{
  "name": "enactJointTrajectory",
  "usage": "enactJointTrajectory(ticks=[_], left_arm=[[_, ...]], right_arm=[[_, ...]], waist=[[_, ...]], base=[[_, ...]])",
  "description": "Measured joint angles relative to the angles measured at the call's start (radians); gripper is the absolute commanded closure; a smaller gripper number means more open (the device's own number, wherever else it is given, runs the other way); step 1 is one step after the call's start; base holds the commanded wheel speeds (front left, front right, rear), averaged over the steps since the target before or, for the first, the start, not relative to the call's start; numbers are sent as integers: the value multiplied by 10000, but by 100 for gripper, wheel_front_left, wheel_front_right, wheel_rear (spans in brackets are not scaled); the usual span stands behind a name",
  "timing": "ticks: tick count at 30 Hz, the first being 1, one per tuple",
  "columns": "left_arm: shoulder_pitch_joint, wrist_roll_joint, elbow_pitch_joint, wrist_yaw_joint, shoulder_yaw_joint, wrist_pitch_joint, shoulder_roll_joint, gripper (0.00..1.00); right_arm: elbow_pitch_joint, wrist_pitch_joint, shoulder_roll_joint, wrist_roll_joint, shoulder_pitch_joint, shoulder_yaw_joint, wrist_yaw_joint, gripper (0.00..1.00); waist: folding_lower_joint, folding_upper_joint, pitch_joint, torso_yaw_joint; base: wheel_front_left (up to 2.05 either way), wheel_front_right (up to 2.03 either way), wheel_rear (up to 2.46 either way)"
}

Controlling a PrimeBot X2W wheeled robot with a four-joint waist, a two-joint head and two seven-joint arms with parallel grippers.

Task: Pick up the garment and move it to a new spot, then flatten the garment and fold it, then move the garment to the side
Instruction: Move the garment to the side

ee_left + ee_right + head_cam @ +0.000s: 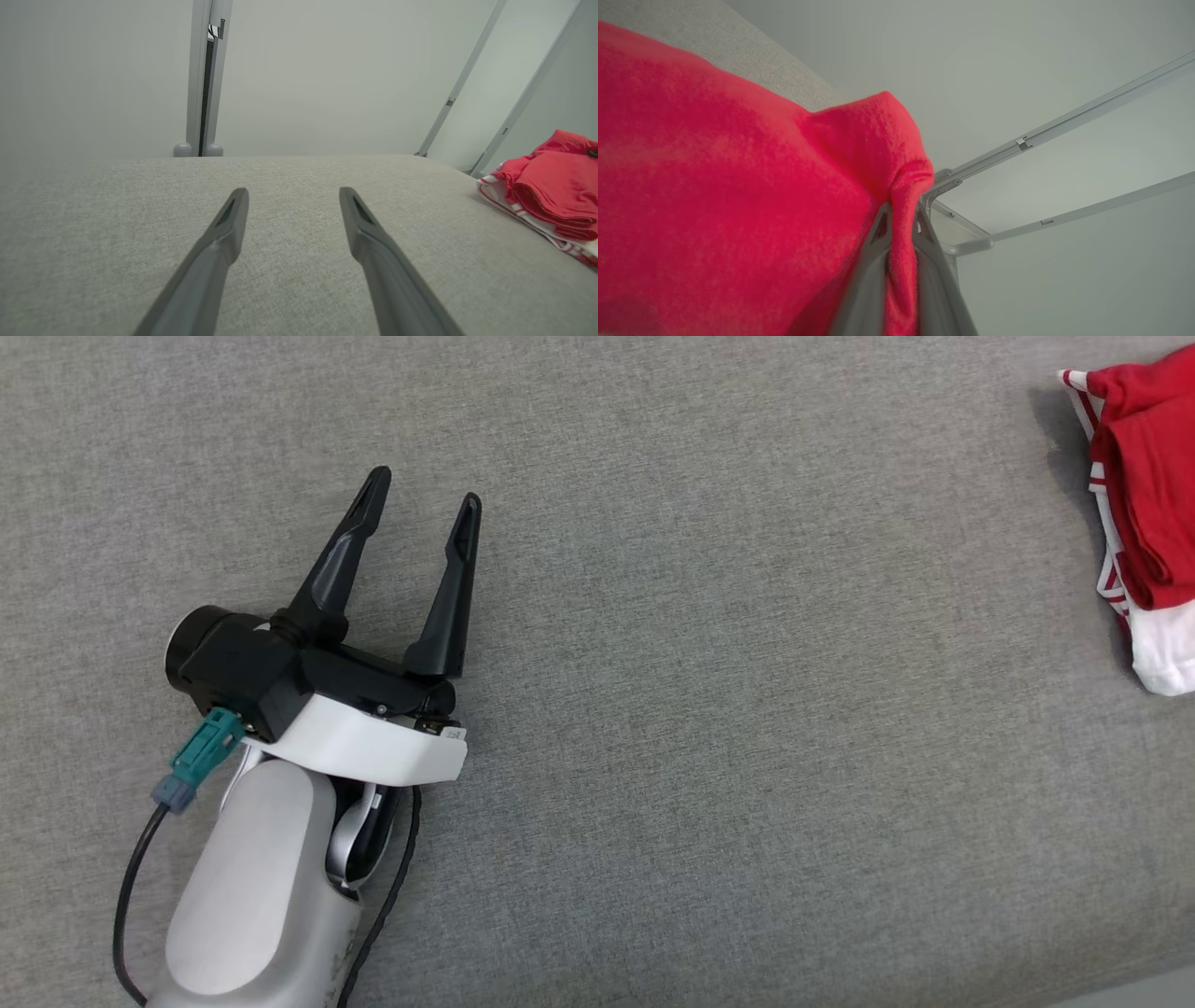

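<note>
Fingers on the left [341, 555] are spread fully wide with nothing between them, poised over the broad grey surface [700, 709]. Well off to their right, at the edge of that surface, the red garment [1144, 476] with white striped trim is seen lying in soft, layered folds. A small ridge of its red cloth is pinched tight between the nearly closed right fingers [866, 280]. The garment is judged light, soft and limp, so sagging and bunching are to be expected. Hems or corners are better taken than mid-cloth when it is flattened.
</note>
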Motion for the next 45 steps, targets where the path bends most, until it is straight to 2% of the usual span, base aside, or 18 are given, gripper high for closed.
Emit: enactJointTrajectory(ticks=[7,8,9,16,22,28,35,40,45], left_arm=[[-5,-8,-29,-4,-8,-2,-59,0],[-5,-8,-15,-4,-27,-4,-65,0],[-4,-8,6,-4,-44,-2,-71,0],[35,-8,146,-4,44,4,-81,0],[212,-102,167,-2,240,8,-150,0],[639,-224,132,-2,525,13,-288,0],[1181,-372,-268,-2,961,12,-345,0],[1639,-416,-267,-2,1020,13,-364,0],[2169,-382,-337,2,1043,13,-366,0]], right_arm=[[988,140,389,79,-116,-222,0,100],[1089,136,479,136,-188,-291,0,70],[1189,132,596,234,-249,-426,2,0],[1636,113,953,545,-631,-771,0,0],[1097,6,1505,648,-713,-748,0,0],[-1139,-17,2476,1384,-412,-1534,-2,0],[-3908,-15,3670,1797,1445,-1264,-2,0],[-4920,-15,4633,1950,2555,-1114,0,0],[-5246,-15,5756,2299,3720,-1333,-2,0]], waist=[[0,0,119,222],[0,0,111,232],[0,0,93,238],[0,0,-235,289],[0,-1,-815,431],[0,0,-1646,702],[0,0,-2580,1262],[0,-1,-3180,1706],[0,0,-3723,2102]], base=[[0,0,0],[0,0,0],[0,0,0],[0,0,0],[0,0,0],[0,0,0],[0,0,0],[0,0,0],[0,0,0]])
